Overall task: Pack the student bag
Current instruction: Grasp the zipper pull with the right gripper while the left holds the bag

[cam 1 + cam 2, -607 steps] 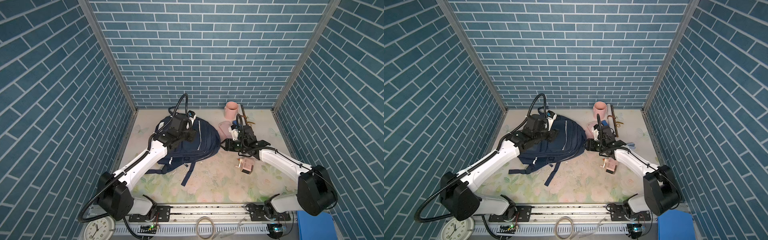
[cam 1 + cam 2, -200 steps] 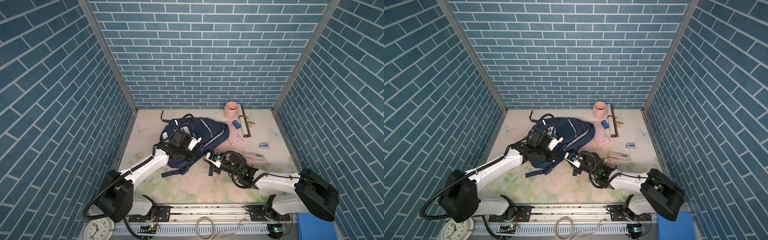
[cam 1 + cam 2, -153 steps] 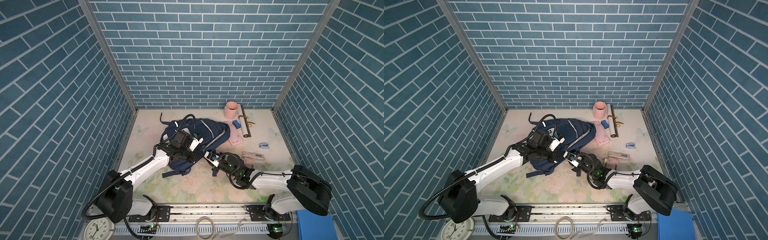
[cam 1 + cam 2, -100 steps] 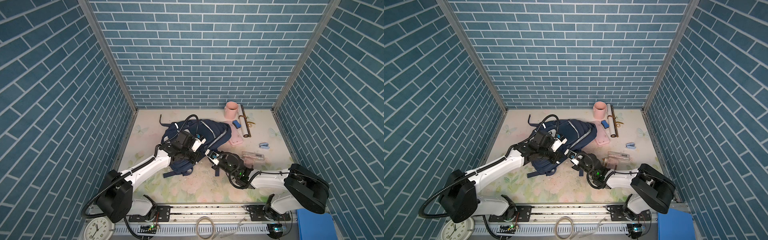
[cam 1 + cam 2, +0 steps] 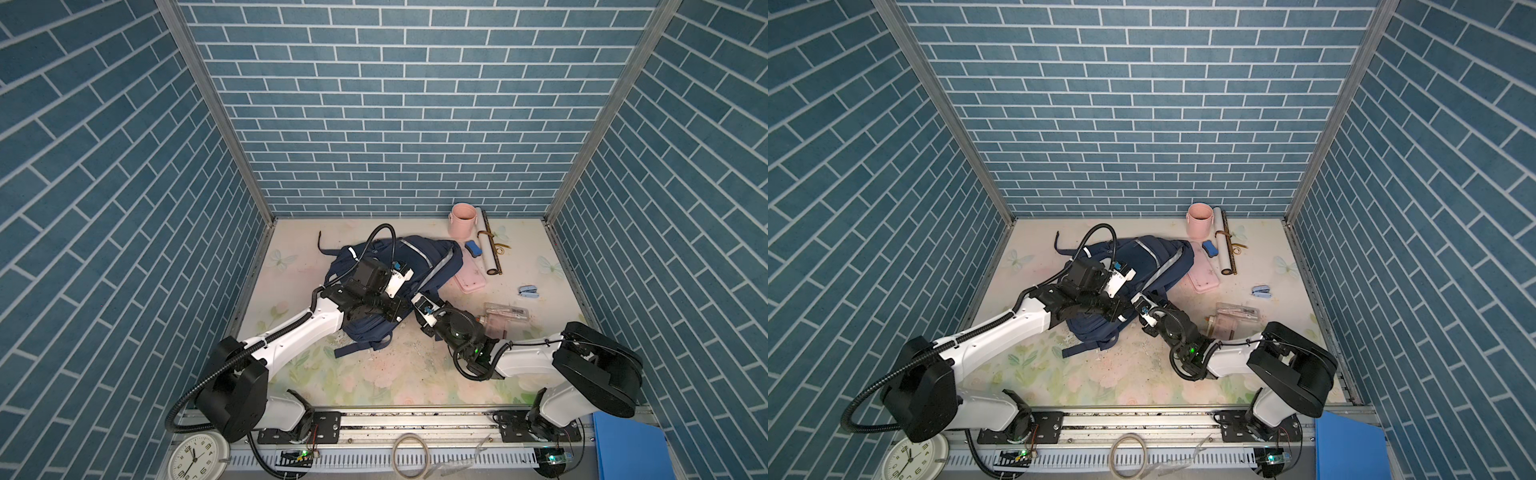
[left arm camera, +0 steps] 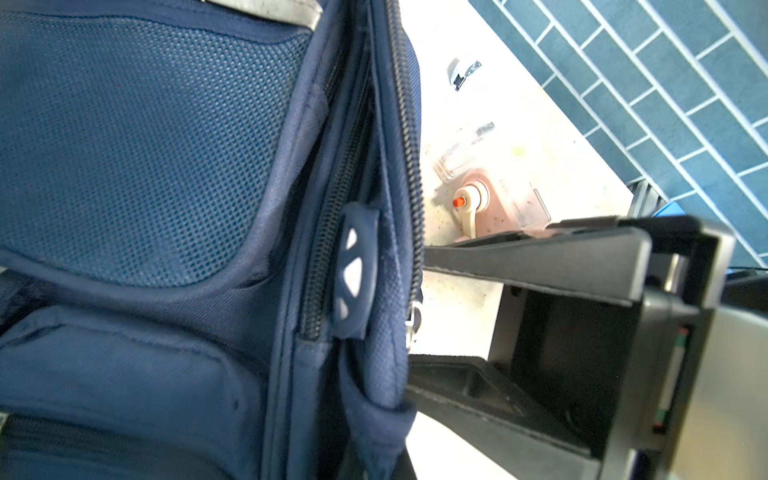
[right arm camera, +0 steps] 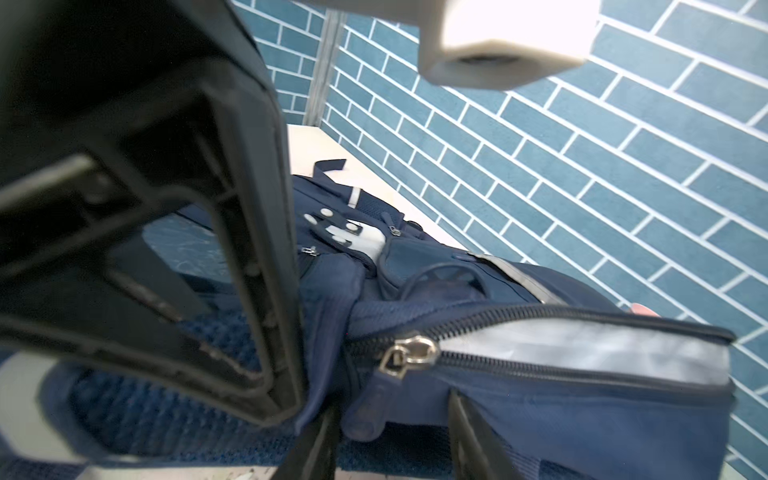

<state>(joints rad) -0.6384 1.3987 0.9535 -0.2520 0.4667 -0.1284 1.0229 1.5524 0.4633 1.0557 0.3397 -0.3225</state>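
**Student bag: zip end presented to the right tool**

Location: we find the student bag [image 5: 424,259] lying flat on the worktop [image 5: 374,374], left of centre. Its long axis runs from near left to far right in both top views.

Relation: both tools meet at the bag's right side, about midway along. The left tool [image 5: 397,312] has its jaws apart at the bag's edge just beside the zip. The right tool [image 7: 392,419] comes in from the right with its jaws apart, astride the cloth pull tab [image 7: 363,415] that hangs from the metal slider [image 7: 409,353]. We cannot tell whether the jaws touch the tab. The zip track runs away from this tool along the bag's length. We judge the right arm the nearer for drawing the zip, and the left for bracing.

Surface: pale floral sheet, speckled with debris.

Room: blue brick-pattern walls on three sides. A pink cup [image 5: 462,218] and a pink case [image 5: 471,282] lie beyond the bag.
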